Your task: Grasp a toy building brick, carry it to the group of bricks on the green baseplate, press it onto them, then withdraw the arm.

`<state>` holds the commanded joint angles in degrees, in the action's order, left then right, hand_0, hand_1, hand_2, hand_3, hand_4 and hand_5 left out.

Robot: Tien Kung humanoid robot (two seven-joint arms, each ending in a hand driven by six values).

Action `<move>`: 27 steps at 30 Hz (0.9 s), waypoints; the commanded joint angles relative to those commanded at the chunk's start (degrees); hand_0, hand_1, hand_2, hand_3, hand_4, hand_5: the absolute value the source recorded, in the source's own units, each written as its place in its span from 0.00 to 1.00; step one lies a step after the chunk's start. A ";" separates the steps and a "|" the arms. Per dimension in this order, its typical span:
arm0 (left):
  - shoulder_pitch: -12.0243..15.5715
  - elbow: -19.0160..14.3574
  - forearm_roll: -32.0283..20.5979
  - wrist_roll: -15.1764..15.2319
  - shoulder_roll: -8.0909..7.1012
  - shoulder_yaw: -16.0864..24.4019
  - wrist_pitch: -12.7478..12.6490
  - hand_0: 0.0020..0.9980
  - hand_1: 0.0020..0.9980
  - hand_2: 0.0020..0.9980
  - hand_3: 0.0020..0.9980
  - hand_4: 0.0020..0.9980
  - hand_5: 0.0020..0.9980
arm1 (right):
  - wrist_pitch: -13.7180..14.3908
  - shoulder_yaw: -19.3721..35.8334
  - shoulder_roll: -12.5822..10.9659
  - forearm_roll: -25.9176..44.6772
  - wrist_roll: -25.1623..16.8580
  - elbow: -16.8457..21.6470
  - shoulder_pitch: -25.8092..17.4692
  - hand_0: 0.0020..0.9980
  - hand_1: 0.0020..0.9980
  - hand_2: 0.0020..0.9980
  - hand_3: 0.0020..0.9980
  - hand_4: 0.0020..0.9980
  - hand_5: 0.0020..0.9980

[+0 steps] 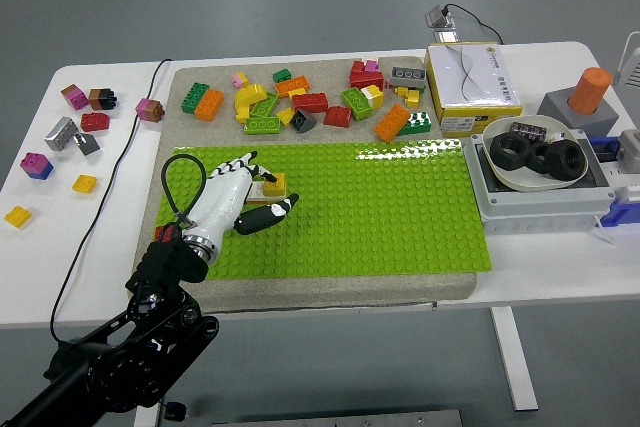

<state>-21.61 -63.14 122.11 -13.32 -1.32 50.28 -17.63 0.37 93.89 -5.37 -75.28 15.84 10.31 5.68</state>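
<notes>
While the white surface (300, 302) fills most of the view, a grey mat (330, 287) lies on it and carries the green baseplate (380, 217). At the right side of the surface stand a grey box (540, 209) with a white bowl (500, 172) of black nuts (512, 148), a yellow-and-white carton (470, 82) and an orange cylinder (590, 90) on a grey block.

The left arm (120, 357) comes in from the lower left corner, and its left hand (232, 199) rests over the near left part of the baseplate. The fingers (243, 162) are curled toward a yellow brick (273, 184), which sits on a white brick on the baseplate just at the fingertips, while the black thumb (268, 213) points to the right below it. The fingers touch the brick, but I cannot tell if they really grip it or only press on it.

Behind the baseplate, on the far strip of the mat, lies a loose pile of bricks (310, 102) in red, yellow, green and orange. It is well apart from the hand. A few small bricks (60, 137) are scattered on the bare surface at the left, next to a black cable (110, 187).
</notes>
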 joint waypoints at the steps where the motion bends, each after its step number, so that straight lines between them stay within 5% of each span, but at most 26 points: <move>1: -0.01 -0.15 0.15 -0.06 0.01 0.00 -0.04 1.00 1.00 1.00 0.62 0.80 0.75 | -0.01 -0.01 0.00 0.01 0.01 0.00 0.01 0.62 0.61 0.65 0.69 0.74 0.90; 14: -0.55 -1.42 0.11 -0.46 -0.57 -0.45 -0.34 1.00 1.00 1.00 0.61 0.80 0.73 | -0.09 0.02 -0.02 -0.11 0.06 0.00 0.06 0.62 0.61 0.65 0.69 0.74 0.90; 27: -1.81 4.19 -0.95 0.53 0.30 -0.95 -0.79 1.00 1.00 1.00 0.61 0.79 0.71 | -0.27 -0.02 -0.03 -0.11 0.01 0.00 0.32 0.62 0.61 0.65 0.69 0.74 0.90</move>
<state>-23.42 -58.95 121.16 -12.79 -1.01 49.33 -18.42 0.10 93.87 -5.40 -75.39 15.86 10.31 6.00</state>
